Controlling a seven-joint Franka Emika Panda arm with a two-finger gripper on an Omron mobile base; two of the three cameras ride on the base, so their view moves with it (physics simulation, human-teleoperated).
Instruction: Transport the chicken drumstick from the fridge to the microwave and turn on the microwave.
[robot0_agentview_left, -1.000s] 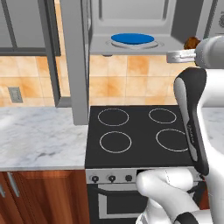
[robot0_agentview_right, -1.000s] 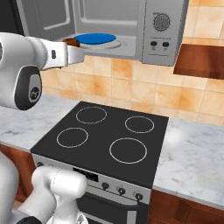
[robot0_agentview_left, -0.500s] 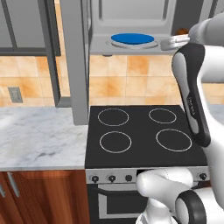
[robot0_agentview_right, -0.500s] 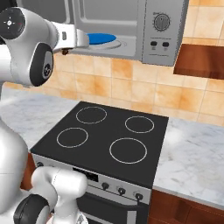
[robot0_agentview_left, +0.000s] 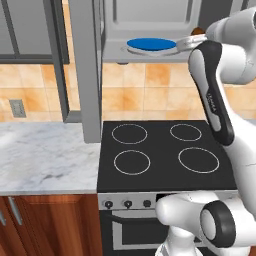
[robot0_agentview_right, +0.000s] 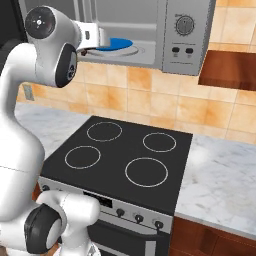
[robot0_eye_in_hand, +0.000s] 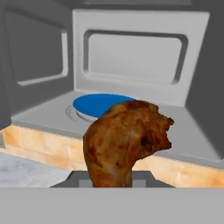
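1. Grey metal walls frame the open microwave (robot0_eye_in_hand: 131, 57), which hangs above the cooktop with its door (robot0_agentview_left: 85, 70) swung wide to the left in the left base view.
2. Inside it, the blue round plate (robot0_eye_in_hand: 98, 104) lies flat on the grey floor of the cavity, bare on top.
3. The chicken drumstick (robot0_eye_in_hand: 124, 142) is held up in front of the microwave's opening, just short of the plate and not touching it; in the left base view a brown sliver of it (robot0_agentview_left: 198, 32) shows at the right edge of the opening.
4. The gripper (robot0_agentview_left: 192, 41) is clenched on the chicken drumstick; in the hand view the meat rises from between the fingers, hiding their tips.
5. The control panel (robot0_agentview_right: 182, 35), with a round dial and small buttons, sits on the microwave's right side.
6. Below is a black glass cooktop (robot0_agentview_left: 165, 152) with four white rings, and a row of oven knobs (robot0_agentview_left: 127, 203) on its front.
7. White-grey marble counters (robot0_agentview_left: 47, 155) flank the stove on both sides, over reddish wooden cabinets (robot0_agentview_left: 47, 225).
8. The wall behind is tiled in orange-tan squares (robot0_agentview_right: 150, 100), with a grey outlet (robot0_agentview_left: 17, 107) on the left.
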